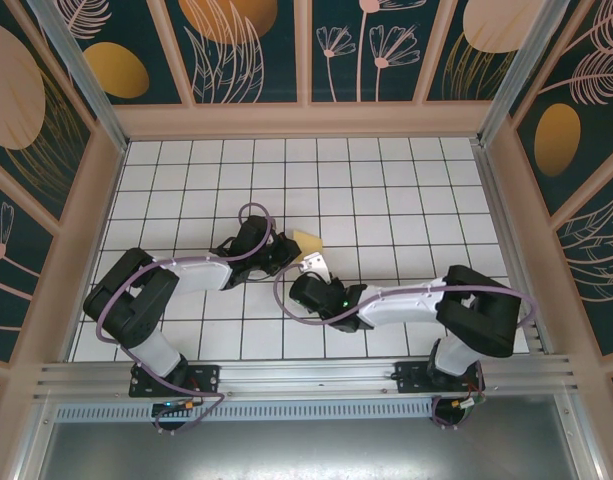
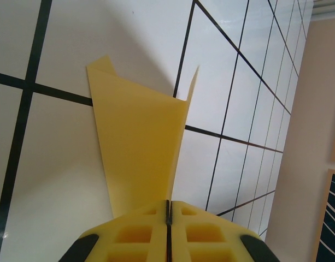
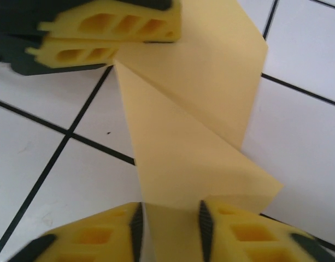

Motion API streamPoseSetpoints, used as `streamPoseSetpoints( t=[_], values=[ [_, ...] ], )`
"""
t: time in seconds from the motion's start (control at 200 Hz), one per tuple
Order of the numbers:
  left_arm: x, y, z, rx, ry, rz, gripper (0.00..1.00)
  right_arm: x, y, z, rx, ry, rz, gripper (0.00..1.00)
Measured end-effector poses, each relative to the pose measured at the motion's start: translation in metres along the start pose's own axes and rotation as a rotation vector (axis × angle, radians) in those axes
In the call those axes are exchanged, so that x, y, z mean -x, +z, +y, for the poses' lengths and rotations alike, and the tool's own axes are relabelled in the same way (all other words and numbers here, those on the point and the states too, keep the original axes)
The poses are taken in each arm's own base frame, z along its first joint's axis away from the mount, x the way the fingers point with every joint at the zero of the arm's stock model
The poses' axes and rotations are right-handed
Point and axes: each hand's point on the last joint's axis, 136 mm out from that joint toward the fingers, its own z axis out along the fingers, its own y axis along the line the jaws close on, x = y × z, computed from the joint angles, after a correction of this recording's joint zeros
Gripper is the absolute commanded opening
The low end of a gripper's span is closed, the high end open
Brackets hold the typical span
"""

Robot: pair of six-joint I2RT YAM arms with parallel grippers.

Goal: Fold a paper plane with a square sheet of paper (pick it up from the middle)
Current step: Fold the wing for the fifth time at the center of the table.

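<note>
The square sheet of paper [image 1: 308,240] is a creased pale-yellow wedge held just above the white grid table [image 1: 406,200]. In the left wrist view the paper [image 2: 140,136] rises from my left gripper [image 2: 168,210], whose yellow pads are pressed shut on its lower edge. In the right wrist view the paper [image 3: 200,120] runs from the left gripper's fingers [image 3: 110,33] at the top down between my right gripper's [image 3: 170,229] pads. Those pads stand apart on either side of a folded flap, with a gap showing. From above, the left gripper [image 1: 286,250] and right gripper [image 1: 314,268] meet at the paper near the table's middle.
Beige-framed dark teal walls [image 1: 96,210] ring the grid table on the left, right and back. Both arms reach inward from the near rail [image 1: 306,375]. Bare tiles lie behind and to both sides of the paper.
</note>
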Motion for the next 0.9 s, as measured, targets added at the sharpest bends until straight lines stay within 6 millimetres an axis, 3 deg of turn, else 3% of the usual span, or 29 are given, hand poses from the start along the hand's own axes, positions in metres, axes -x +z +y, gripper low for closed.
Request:
streamPoseSetpoints(
  t=[0.2, 0.37, 0.5, 0.66, 0.716, 0.901],
  values=[
    [0.0, 0.0, 0.0001, 0.0, 0.0, 0.0, 0.11, -0.002, 0.0038, -0.0027, -0.047, -0.027, 0.002, 0.25],
    [0.0002, 0.0, 0.0002, 0.001, 0.0, -0.001, 0.11, -0.0028, 0.0037, -0.0072, -0.077, -0.035, 0.006, 0.32],
    [0.0002, 0.0, 0.0002, 0.001, 0.0, -0.001, 0.12, -0.0032, 0.0037, -0.0069, -0.075, -0.042, 0.008, 0.2],
    [0.0001, 0.0, 0.0002, 0.001, -0.002, 0.0, 0.16, -0.0028, 0.0044, -0.0068, -0.071, -0.036, 0.01, 0.12],
    [-0.0001, 0.0, 0.0003, 0.001, -0.004, 0.0, 0.2, -0.0024, 0.005, -0.0074, -0.07, -0.033, 0.011, 0.09],
    [-0.0008, -0.0009, 0.0026, 0.015, -0.009, 0.003, 0.5, -0.0004, 0.0081, -0.0086, -0.052, -0.029, 0.017, 0.01]
  ],
)
